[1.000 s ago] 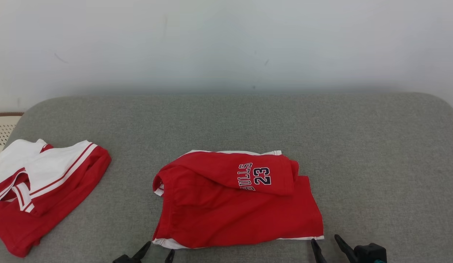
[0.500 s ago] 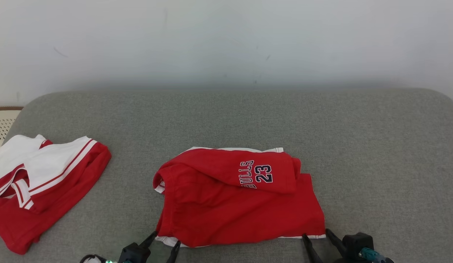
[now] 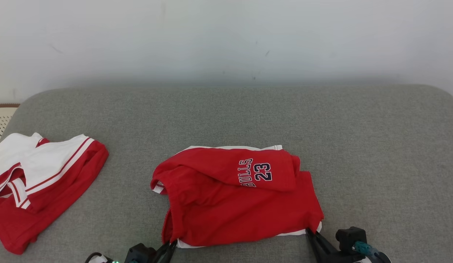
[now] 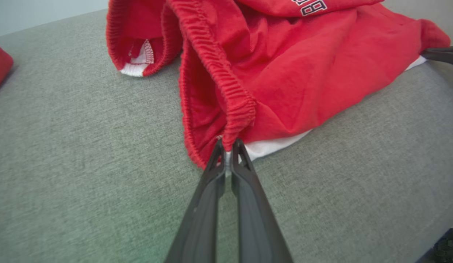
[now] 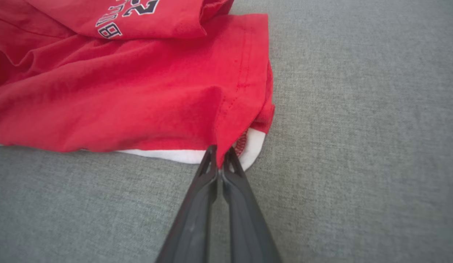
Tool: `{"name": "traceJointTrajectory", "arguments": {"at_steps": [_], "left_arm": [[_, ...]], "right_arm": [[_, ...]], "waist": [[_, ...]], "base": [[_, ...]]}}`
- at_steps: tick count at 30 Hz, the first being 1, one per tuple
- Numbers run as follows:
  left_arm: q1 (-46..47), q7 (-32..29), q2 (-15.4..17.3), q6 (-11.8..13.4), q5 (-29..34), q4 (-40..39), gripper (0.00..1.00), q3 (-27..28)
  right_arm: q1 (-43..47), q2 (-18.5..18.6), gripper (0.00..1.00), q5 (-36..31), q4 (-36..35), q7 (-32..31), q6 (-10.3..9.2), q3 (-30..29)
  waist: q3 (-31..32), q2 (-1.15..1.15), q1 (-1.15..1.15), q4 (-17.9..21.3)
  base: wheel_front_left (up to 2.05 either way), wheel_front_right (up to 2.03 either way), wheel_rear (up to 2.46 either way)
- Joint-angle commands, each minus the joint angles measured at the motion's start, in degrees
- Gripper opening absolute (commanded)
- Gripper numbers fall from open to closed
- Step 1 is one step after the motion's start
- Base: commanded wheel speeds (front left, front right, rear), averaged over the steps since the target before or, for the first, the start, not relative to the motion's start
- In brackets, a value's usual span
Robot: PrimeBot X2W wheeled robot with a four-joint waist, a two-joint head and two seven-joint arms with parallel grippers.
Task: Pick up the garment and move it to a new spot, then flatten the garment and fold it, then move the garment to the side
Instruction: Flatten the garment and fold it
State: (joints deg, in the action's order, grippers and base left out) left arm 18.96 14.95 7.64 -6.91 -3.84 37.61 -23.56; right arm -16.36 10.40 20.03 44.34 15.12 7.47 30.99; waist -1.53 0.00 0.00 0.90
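Note:
The garment (image 3: 233, 197) is a pair of red shorts with white trim and a "BULLS 23" print, lying folded in the middle of the grey cushion. My left gripper (image 3: 170, 245) is shut on its near left corner; the left wrist view shows the elastic waistband (image 4: 226, 98) pinched between the fingertips at my left gripper (image 4: 228, 148). My right gripper (image 3: 309, 232) is shut on the near right corner, where the red hem (image 5: 241, 87) is nipped between the tips of my right gripper (image 5: 219, 157). Both corners still rest on the cushion.
A second red and white garment (image 3: 40, 182) lies crumpled at the left edge of the grey cushion (image 3: 376, 153). A pale wall rises behind the cushion. A perforated cream surface (image 3: 0, 120) shows at far left. Bare cushion stretches to the right and behind.
Both grippers moved forward onto the shorts' near corners and closed on them; the near edge has bunched a little. The camera has tilted slightly.

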Motion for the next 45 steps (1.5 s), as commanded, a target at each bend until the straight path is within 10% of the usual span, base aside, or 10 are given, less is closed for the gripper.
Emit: {"name": "traceJointTrajectory", "arguments": {"at_steps": [1, 15, 26, 45], "left_arm": [[-0.3, 0.4, 0.0, 0.0, -0.2, -0.4, 0.0, -0.1], [-1.3, 0.4, 1.7, -0.2, -3.8, -11.8, 0.0, 2.2], [16.0, -2.7, 7.6, -0.5, -8.2, -14.4, 0.0, -2.1], [66.1, -8.5, 8.7, -0.5, -27.8, 1.5, 0.0, -8.7]], "right_arm": [[-0.9, -0.4, 0.0, 0.4, 0.1, 0.0, 0.05, 0.2], [1.9, 4.2, 0.0, 11.8, -11.9, 0.0, 0.05, 2.4], [-12.4, 8.4, 0.0, 20.4, -18.4, -5.0, 0.05, 4.9], [-64.2, 1.6, 0.0, 37.4, 3.6, -9.3, 0.05, 0.2]], "waist": [[-0.1, 0.0, 0.0, 0.0], [1.4, 0.0, 0.0, -0.3], [-3.6, 0.0, 0.0, 2.7], [-16.8, 0.0, 0.0, 9.3]], "base": [[0.0, 0.0, 0.0], [0.0, 0.0, 0.0], [0.0, 0.0, 0.0], [0.0, 0.0, 0.0]]}}
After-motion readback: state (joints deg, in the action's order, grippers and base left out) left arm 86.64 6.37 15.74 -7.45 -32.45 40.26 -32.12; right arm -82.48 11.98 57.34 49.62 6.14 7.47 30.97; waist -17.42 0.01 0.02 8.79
